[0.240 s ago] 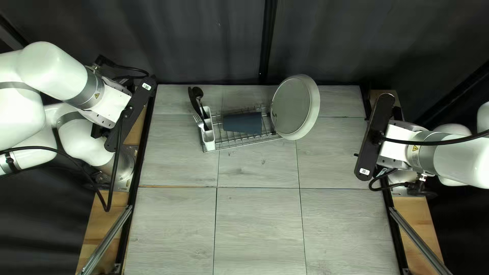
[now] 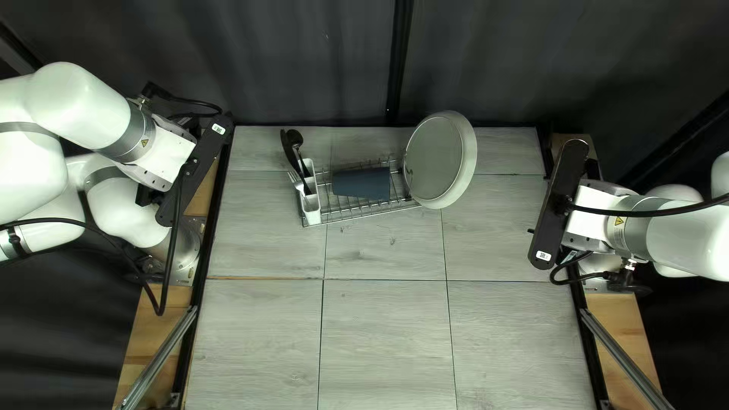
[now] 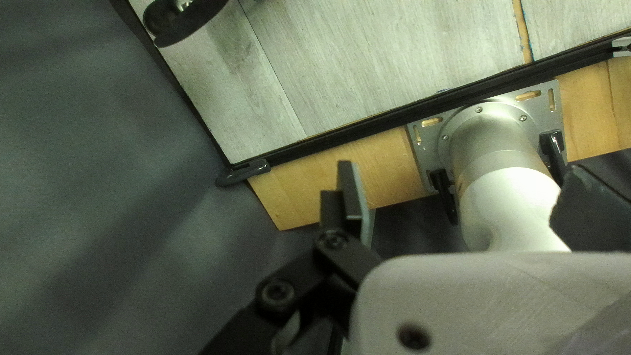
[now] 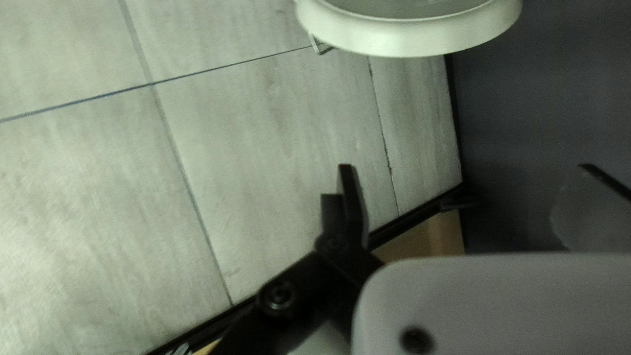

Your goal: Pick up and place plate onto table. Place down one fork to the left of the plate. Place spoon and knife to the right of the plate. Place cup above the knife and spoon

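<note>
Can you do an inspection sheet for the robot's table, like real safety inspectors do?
Surface: grey wood-look table with thin dark seams.
Plate: tilted up at the wire rack's right end in the top left view.
Cup: dark blue, lying on its side in the rack.
Cutlery: gathered in a white holder at the rack's other end.
Clutter: nothing seen.
Left gripper: open, holding nothing.
Right gripper: open, holding nothing.
Cables: black, one hanging in a loop by the left arm, another along the right arm.
Surroundings: dark curtain behind the far edge.
</note>
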Available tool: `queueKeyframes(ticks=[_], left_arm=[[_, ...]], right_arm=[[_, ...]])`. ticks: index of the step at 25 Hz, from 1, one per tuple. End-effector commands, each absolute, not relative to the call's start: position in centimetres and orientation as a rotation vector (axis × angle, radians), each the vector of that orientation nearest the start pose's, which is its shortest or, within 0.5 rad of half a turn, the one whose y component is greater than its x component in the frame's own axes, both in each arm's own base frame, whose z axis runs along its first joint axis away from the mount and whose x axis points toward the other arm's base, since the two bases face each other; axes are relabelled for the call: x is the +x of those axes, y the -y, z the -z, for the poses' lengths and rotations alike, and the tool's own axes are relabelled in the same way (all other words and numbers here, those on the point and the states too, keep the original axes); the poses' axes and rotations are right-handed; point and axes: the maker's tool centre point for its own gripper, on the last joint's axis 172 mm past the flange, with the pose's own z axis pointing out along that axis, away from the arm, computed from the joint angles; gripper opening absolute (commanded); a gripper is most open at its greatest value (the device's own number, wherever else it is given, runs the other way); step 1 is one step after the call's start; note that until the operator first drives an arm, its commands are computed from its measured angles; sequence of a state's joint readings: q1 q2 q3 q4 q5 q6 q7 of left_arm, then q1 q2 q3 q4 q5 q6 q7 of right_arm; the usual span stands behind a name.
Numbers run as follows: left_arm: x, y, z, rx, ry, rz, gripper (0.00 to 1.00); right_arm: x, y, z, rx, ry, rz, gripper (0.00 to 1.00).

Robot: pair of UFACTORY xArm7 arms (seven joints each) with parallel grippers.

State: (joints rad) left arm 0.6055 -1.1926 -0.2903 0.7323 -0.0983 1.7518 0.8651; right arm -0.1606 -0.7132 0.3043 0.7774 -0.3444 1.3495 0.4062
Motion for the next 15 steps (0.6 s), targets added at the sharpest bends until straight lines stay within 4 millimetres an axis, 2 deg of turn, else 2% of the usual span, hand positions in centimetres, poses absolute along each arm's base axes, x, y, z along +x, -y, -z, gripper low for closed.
queueKeyframes(ticks=[1,4,15], left_arm=[[16.9,-3.2,-35.2,-2.847,-0.601,0.015,1.0],[16.9,-3.2,-35.2,-2.847,-0.601,0.015,1.0],[16.9,-3.2,-35.2,-2.847,-0.601,0.015,1.0]], right_arm=[[32.3,9.6,-33.0,-3.491,-0.639,0.352,1.0],[32.3,11.4,-32.3,-3.432,-0.729,0.321,1.0],[32.3,11.4,-32.3,-3.432,-0.729,0.321,1.0]])
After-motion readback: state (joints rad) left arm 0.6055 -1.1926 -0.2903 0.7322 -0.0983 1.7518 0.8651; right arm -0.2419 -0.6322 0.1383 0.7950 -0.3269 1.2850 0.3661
